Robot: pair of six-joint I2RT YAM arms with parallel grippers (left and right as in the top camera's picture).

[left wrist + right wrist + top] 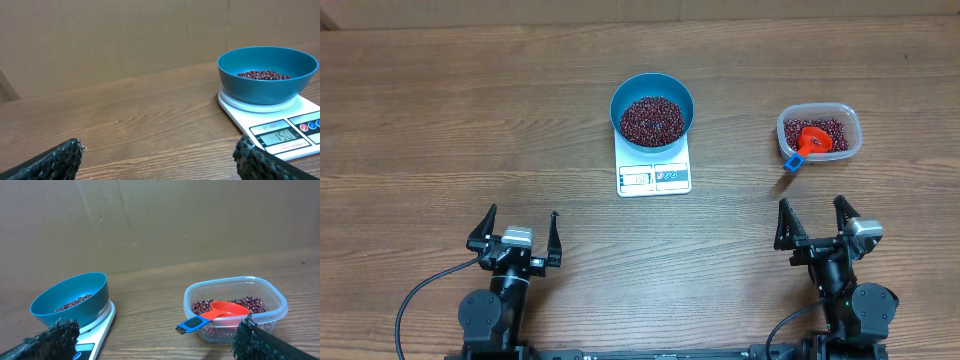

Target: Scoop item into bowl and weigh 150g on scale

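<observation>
The blue bowl (653, 108) stands on the white scale (653, 175) at the table's middle back, with dark red beans (652, 118) heaped inside. In the left wrist view the bowl (267, 75) sits on the scale (272, 122), whose display reads 150. More beans (830, 130) fill a clear tub (819, 132) at the right. My left gripper (518, 235) stands open near the front left, well short of the scale. My right gripper (814, 222) is open too, just in front of the tub, nothing between its fingers (252, 337).
A red scoop with a blue handle (809, 143) rests in the clear tub, its handle (192, 324) sticking out over the rim toward the scale. A cardboard wall (125, 40) backs the wooden table (470, 130).
</observation>
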